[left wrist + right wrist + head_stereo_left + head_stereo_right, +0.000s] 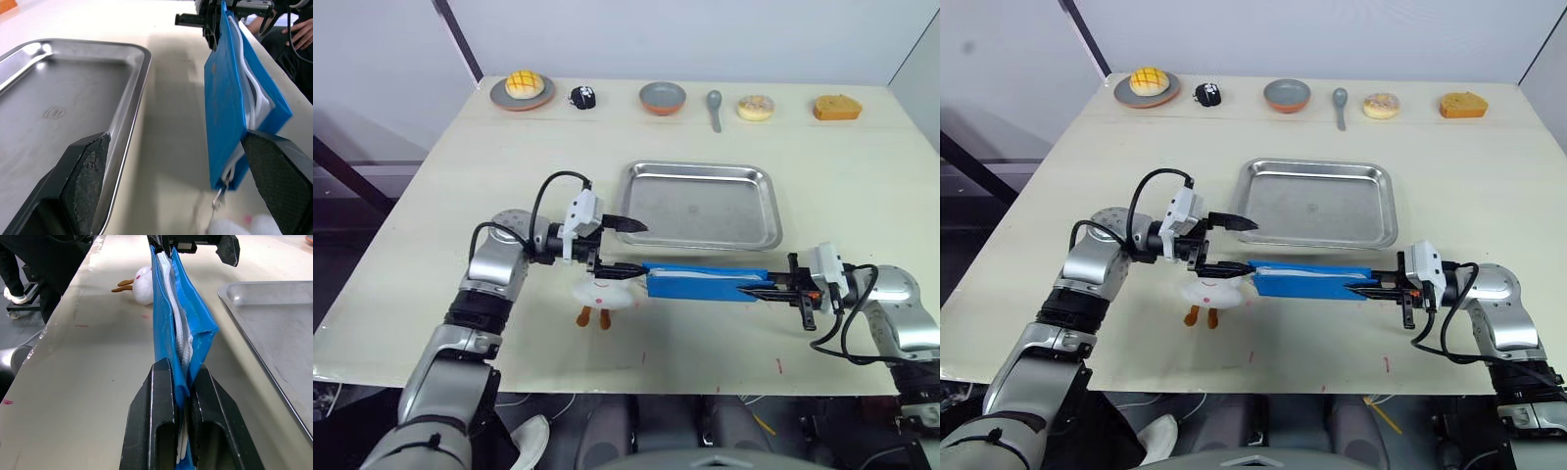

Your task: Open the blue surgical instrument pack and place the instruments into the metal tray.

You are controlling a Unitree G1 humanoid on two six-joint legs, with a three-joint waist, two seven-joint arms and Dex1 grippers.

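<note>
In the left eye view, the pack (705, 285) is held edge-up just above the desk (460, 196), between the two hands and just at 6 o'clock of the tray (700, 204). Its far-right end is pinched by the right hand (766, 288), whose fingers are pressed together on it. The left hand (628, 247) is spread, one finger over the tray's near-left corner and the other at the pack's left end. A white plush toy (599, 294) lies just below the left hand, at 9 o'clock of the pack.

In the left wrist view, the tray (63, 107) is seen beside one spread finger (88, 181), and the pack (230, 122) stands on edge against the other finger, its white lining and a zipper pull showing.

In the right wrist view, the pack (176, 323) is clamped between the closed fingers (159, 416), with white lining visible along its top edge; the tray's rim (254, 352) lies alongside. No instruments can be seen.
</note>
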